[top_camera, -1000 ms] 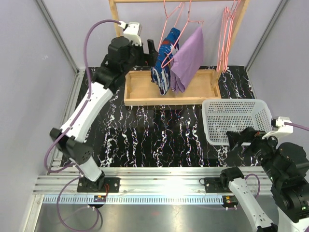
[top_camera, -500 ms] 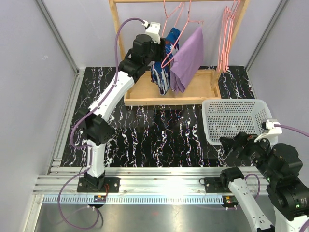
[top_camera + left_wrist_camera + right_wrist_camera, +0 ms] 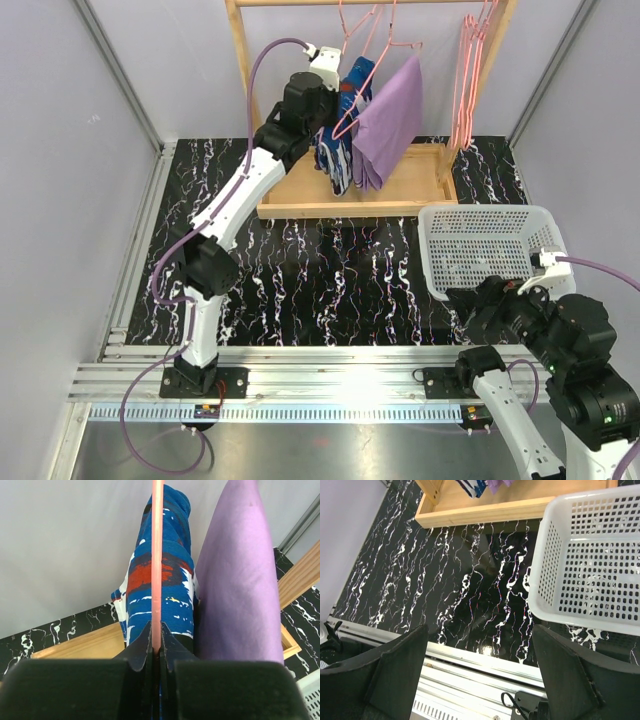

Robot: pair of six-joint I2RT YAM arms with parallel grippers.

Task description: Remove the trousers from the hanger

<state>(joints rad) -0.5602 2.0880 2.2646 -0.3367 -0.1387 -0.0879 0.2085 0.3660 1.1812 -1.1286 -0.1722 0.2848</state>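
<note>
Surface: black table [image 3: 330, 270] veined in white, shut in by pale walls [image 3: 60, 150] on the left, right and far sides.
Rack: we log a wooden rack [image 3: 240, 60] at the far edge, standing in a wooden tray [image 3: 300, 208].
Garment one: dark blue trousers [image 3: 162, 580] streaked white and red, draped on a pink hanger [image 3: 157, 540] high on the rack, lower ends hanging over the tray.
Garment two: lilac trousers [image 3: 240, 580], hung just right of the blue pair and touching it.
Spares: we count several spare hangers [image 3: 465, 80], pink, bunched at the right end of the rack.
Container: white perforated basket [image 3: 485, 210] on the table, near and right of the tray.
Left arm: stretched far up to the rack; left gripper [image 3: 156, 642] has its jaws pressed together, pinching the wire of the pink hanger, with the blue cloth right behind.
Right arm: high at the near right, just near of the basket; right gripper [image 3: 480, 665] has its jaws spread wide above the table.
</note>
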